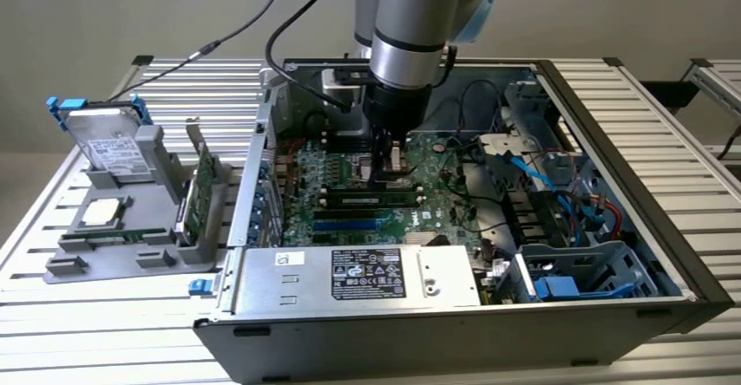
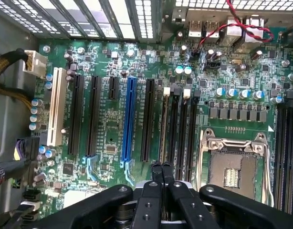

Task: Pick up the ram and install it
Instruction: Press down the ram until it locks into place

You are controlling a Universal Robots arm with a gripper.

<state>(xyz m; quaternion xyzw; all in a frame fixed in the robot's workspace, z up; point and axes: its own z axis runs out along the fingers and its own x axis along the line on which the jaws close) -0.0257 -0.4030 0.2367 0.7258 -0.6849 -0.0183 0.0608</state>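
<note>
Ram, thin green stick [image 2: 163, 125], seated in slot at frame centre; fingers [image 2: 161, 172] pinched together above, could press it crooked.

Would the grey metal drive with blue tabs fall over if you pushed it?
Maybe: the drive stands on edge in the grey tray, so a shove might tip it. It looks like stiff metal, likely heavy for its size.

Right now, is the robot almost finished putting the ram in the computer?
It looks nearly done. Done: the ram seems to stand in a slot on the motherboard, next to the empty black slots. In hand: nothing. The gripper is shut, with its tips near that stick's middle. Left: making sure it is pushed fully home, which I cannot tell.
</note>
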